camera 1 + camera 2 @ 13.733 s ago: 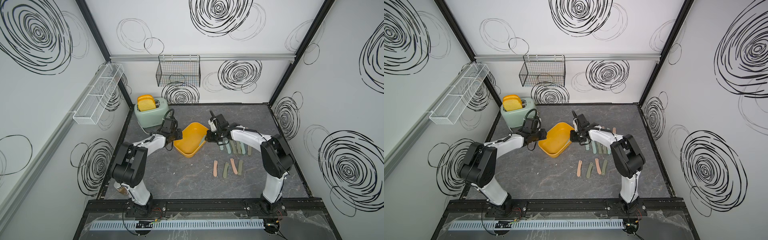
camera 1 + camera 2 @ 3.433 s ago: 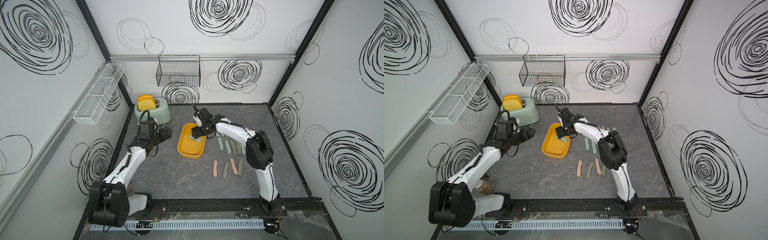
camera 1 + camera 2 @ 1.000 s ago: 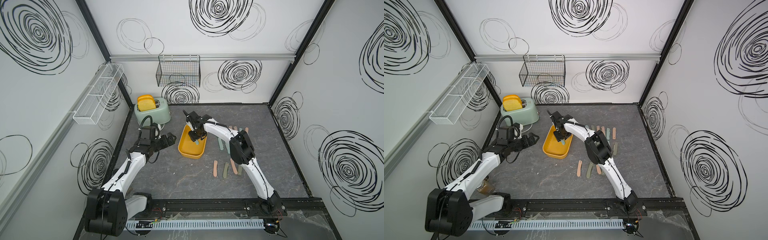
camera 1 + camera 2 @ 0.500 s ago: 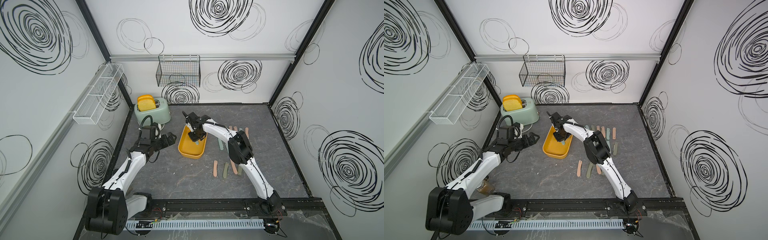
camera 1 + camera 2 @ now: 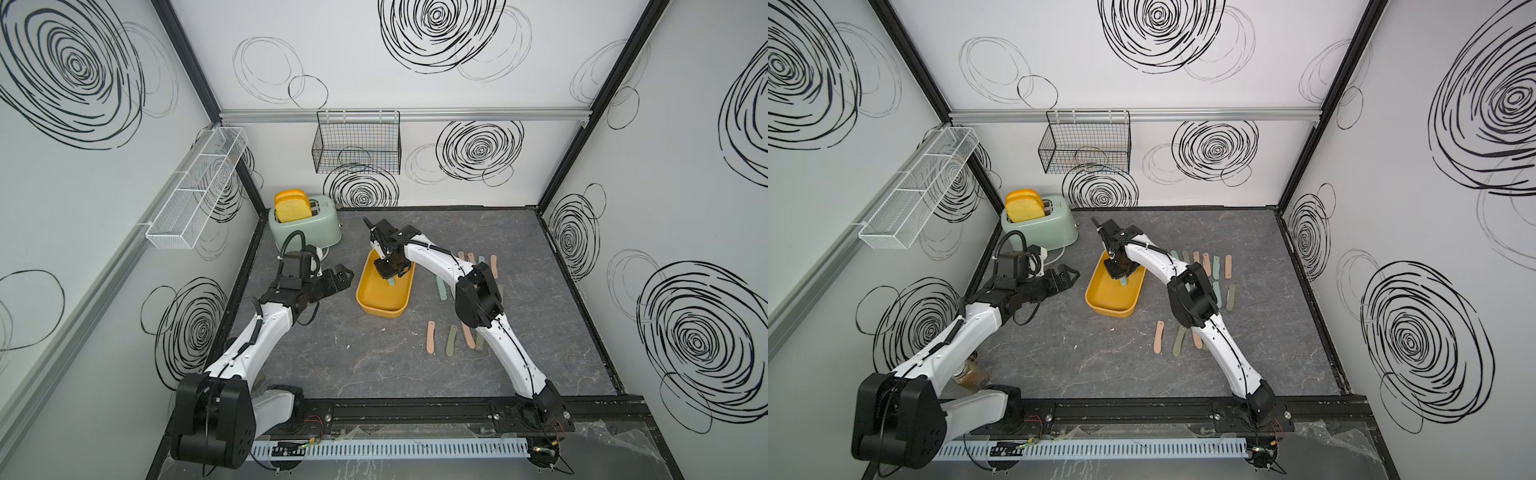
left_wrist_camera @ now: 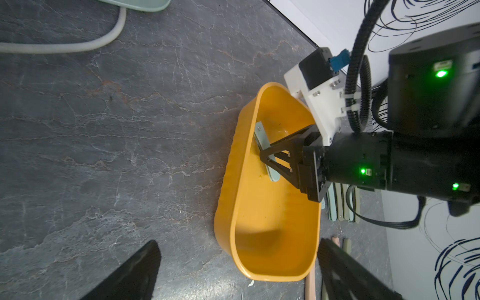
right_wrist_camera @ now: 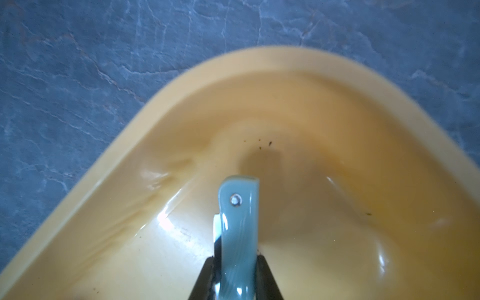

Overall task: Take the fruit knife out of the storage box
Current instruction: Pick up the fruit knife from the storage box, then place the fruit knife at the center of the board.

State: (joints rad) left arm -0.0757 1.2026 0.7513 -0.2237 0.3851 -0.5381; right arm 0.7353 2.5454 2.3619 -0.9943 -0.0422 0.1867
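Gripping fruit knife (image 7: 239,213) inside storage box (image 5: 380,297).
Jaws of right gripper (image 6: 267,157) pinch the knife's handle, ready for lifting out; left gripper (image 5: 343,279) jaws wide, empty, beside the box.

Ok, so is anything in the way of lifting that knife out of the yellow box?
Nothing visible blocks a lift. The right gripper is shut on the fruit knife inside the storage box; only the box's wall separates it from the table. The left gripper is open beside the box, clear of it.
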